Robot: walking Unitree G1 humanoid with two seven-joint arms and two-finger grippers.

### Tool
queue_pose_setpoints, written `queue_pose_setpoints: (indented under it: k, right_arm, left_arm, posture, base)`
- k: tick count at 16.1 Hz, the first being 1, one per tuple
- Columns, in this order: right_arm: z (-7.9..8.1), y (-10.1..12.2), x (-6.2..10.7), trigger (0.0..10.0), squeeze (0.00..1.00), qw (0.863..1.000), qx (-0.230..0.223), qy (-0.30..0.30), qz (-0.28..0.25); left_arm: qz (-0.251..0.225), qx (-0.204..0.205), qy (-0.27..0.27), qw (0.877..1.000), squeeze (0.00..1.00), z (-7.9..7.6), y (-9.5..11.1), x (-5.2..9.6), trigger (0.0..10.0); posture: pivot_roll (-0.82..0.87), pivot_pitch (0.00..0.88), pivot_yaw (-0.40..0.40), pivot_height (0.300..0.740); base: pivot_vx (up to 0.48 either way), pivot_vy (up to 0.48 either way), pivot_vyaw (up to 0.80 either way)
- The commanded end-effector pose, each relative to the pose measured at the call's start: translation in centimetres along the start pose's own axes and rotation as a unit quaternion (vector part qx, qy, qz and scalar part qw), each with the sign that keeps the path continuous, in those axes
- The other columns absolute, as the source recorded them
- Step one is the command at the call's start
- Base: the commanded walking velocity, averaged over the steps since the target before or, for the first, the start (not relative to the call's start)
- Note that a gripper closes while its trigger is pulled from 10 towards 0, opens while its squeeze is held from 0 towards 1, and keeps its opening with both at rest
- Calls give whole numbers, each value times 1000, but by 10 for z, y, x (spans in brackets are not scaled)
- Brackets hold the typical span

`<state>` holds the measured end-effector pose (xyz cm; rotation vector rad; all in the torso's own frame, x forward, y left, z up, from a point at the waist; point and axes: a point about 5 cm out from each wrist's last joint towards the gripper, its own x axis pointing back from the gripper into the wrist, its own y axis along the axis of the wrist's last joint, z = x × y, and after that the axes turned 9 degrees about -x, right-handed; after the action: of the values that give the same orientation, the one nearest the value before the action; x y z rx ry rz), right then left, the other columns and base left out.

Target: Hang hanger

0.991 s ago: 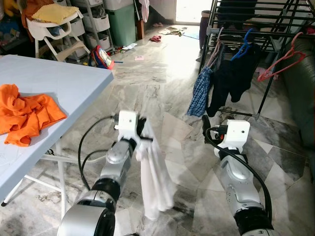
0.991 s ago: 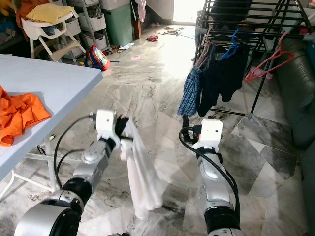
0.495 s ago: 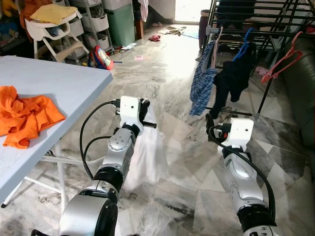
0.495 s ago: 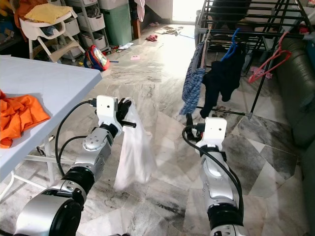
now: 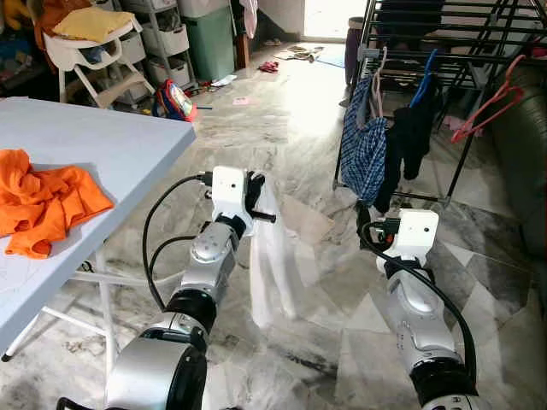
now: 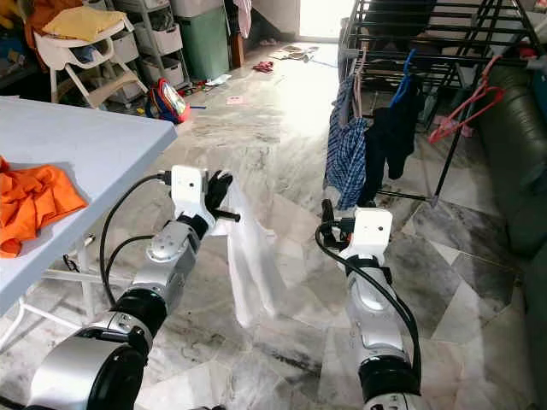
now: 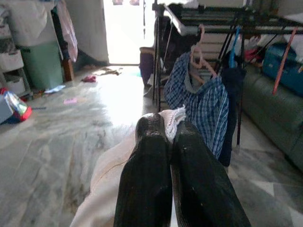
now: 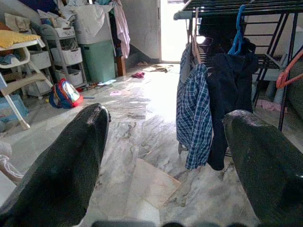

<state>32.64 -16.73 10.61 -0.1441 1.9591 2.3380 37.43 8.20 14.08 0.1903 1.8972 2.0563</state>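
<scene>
My left gripper (image 5: 255, 198) is held out in front of me at about table height, shut on the top of a white garment (image 5: 272, 266) that hangs limp below it. In the left wrist view the two black fingers (image 7: 147, 156) press together with white cloth (image 7: 173, 120) bunched between them; no hanger can be made out in the cloth. My right gripper (image 8: 165, 118) is open and holds nothing, its fingers spread wide and facing the black drying rack (image 5: 444, 26). On the rack hang a blue plaid shirt (image 5: 363, 154), a dark garment (image 5: 412, 137) on a blue hanger (image 5: 425, 73), and a bare red hanger (image 5: 487, 104).
A light blue table (image 5: 102, 145) with an orange cloth (image 5: 43, 201) stands at my left. A dark sofa (image 5: 523, 154) lies to the right of the rack. A high chair (image 5: 90, 47), drawers and scattered toys line the far left. Marble floor (image 5: 273, 111) stretches ahead.
The white garment has swung under my left gripper, first back toward the arm, now hanging to its right. The left gripper has risen slightly. The plaid shirt has swayed on the rack.
</scene>
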Motion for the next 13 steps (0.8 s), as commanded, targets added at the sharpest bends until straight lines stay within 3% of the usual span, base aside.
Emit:
queue_pose_setpoints:
  k: [1,6,10,13]
  right_arm:
    - [2,-1,0,10000,0,1000,-2,5,1]
    - [5,4,-5,10000,0,1000,0,11,-5]
    - [17,3,-5,10000,0,1000,-1,30,-4]
    - [14,6,-5,10000,0,999,0,35,-6]
  left_arm:
    - [-43,-9,-2,999,0,3,21,-8,10000]
    - [-36,-6,-11,999,0,-2,15,-5,10000]
    - [-60,1,-41,997,0,-14,23,-7,10000]
    - [-81,-8,-64,995,0,-15,32,-10,10000]
  posture:
    - [-36,0,85,740]
    - [-32,0,82,740]
    - [-22,0,80,740]
    - [-17,27,74,740]
  base:
    - [0,0,0]
    - [0,0,0]
    - [0,0,0]
    - [0,0,0]
